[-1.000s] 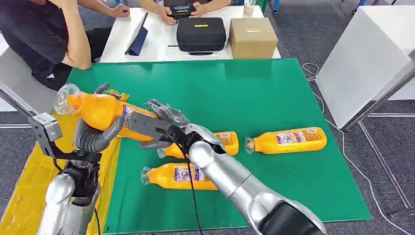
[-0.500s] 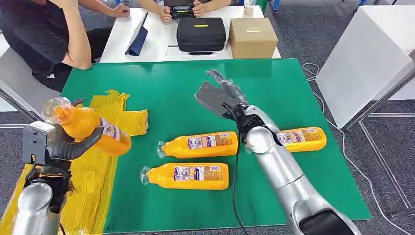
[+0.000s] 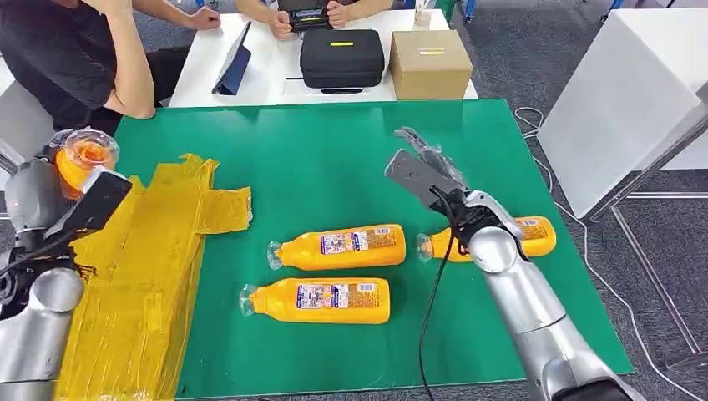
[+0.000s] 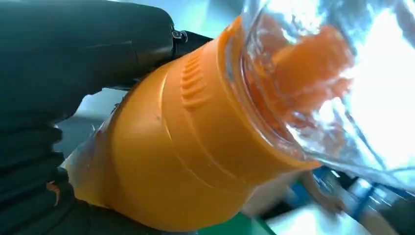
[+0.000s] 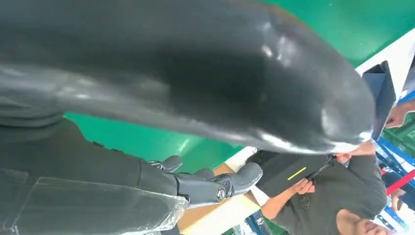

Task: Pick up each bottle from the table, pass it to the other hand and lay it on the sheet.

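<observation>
Green matting (image 3: 334, 159) covers my work table, with a crumpled yellow plastic sheet (image 3: 142, 276) along its left edge. My left hand (image 3: 50, 205) grips an orange plastic bottle with a clear cap (image 3: 82, 154), raised near the sheet's far corner. My right hand (image 3: 422, 171) hovers with its fingers apart, holding nothing. I judge this the laying step: next I lower the bottle sideways onto the sheet. Three more orange bottles (image 3: 338, 248) lie on the mat.
</observation>
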Robot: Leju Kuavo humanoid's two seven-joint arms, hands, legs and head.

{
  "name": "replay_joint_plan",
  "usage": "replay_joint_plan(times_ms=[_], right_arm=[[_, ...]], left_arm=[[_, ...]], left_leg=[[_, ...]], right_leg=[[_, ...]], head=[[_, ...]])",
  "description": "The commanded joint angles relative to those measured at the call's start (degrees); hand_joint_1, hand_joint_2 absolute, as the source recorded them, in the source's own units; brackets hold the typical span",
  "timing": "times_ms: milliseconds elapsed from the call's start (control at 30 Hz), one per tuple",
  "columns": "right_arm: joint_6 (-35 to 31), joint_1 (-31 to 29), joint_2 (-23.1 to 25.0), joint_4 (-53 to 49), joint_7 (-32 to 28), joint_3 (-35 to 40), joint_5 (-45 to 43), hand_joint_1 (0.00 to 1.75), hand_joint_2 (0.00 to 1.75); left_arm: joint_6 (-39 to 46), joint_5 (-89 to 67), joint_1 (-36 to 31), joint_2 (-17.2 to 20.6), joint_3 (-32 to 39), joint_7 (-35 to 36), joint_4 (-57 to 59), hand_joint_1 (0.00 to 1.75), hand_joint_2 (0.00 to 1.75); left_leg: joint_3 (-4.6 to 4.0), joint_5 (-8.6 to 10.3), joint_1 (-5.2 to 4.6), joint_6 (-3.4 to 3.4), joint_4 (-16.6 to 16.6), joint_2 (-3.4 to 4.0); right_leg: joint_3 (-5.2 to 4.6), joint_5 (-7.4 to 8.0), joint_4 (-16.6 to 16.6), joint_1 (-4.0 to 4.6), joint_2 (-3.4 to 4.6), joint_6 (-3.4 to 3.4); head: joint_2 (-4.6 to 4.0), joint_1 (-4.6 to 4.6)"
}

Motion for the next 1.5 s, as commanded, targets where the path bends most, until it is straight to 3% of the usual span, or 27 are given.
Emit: replay_joint_plan(times_ms=[33, 400, 567, 1267, 1300, 1333, 1500], right_arm=[[0.98, -6.66, -0.10, 6.81, 0.78, 4.88, -1.45, 0.00, 0.00], [2.86, -8.86, 3.13, 8.67, 0.92, 6.58, 0.75, 0.00, 0.00], [3.70, -8.82, 3.25, 8.88, 0.39, 7.29, 1.51, 0.00, 0.00], [5.14, -6.32, 4.37, 6.47, 0.01, 7.60, 4.78, 0.00, 0.00], [5.47, -6.34, 4.50, 6.74, -0.26, 7.61, 5.15, 0.00, 0.00], [5.59, -6.33, 4.50, 6.85, -0.39, 7.68, 5.34, 0.00, 0.00], [5.61, -6.30, 4.56, 7.03, -0.51, 7.63, 5.48, 0.00, 0.00]], left_arm=[[3.08, -14.50, -6.16, 0.76, -7.75, 4.64, 9.66, 1.75, 1.75], [9.32, -21.30, -3.24, -8.36, -13.57, 5.96, 27.56, 1.75, 1.75], [9.23, -20.81, -2.68, -10.84, -14.12, 6.12, 30.24, 1.75, 1.75], [6.34, -24.47, -1.90, -14.49, -12.79, 9.10, 34.57, 1.73, 1.75], [5.46, -25.63, -2.00, -14.47, -12.25, 9.72, 35.16, 0.17, 1.75], [4.95, -26.06, -2.08, -14.46, -11.99, 9.90, 35.59, 0.05, 1.75], [5.14, -26.29, -2.05, -14.40, -11.70, 9.77, 35.84, 0.05, 1.75]], left_leg=[[0.07, -0.05, 0.04, -0.12, 0.07, -0.03], [0.30, -0.06, -0.04, -0.12, -0.10, -0.02], [0.19, -0.06, -0.02, -0.11, -0.04, -0.03], [0.21, -0.12, 0.03, -0.14, -0.01, 0.01], [0.19, -0.09, 0.00, -0.12, -0.03, 0.00], [0.11, -0.06, 0.00, -0.09, -0.03, 0.01], [0.05, -0.05, 0.01, -0.08, -0.02, 0.01]], right_leg=[[0.09, -0.05, 0.04, 0.03, -0.08, -0.03], [0.32, -0.09, -0.06, -0.05, -0.08, -0.02], [0.23, -0.07, -0.04, -0.03, -0.08, -0.02], [0.27, -0.10, -0.04, 0.02, -0.06, -0.04], [0.24, -0.09, -0.04, 0.00, -0.06, -0.03], [0.15, -0.05, -0.04, 0.00, -0.03, -0.03], [0.09, -0.03, -0.03, 0.00, -0.03, -0.03]], head=[[0.00, 0.00], [0.00, 0.00], [0.00, 0.02], [0.02, 0.00], [0.00, 0.00], [0.00, 0.00], [0.00, 0.00]])
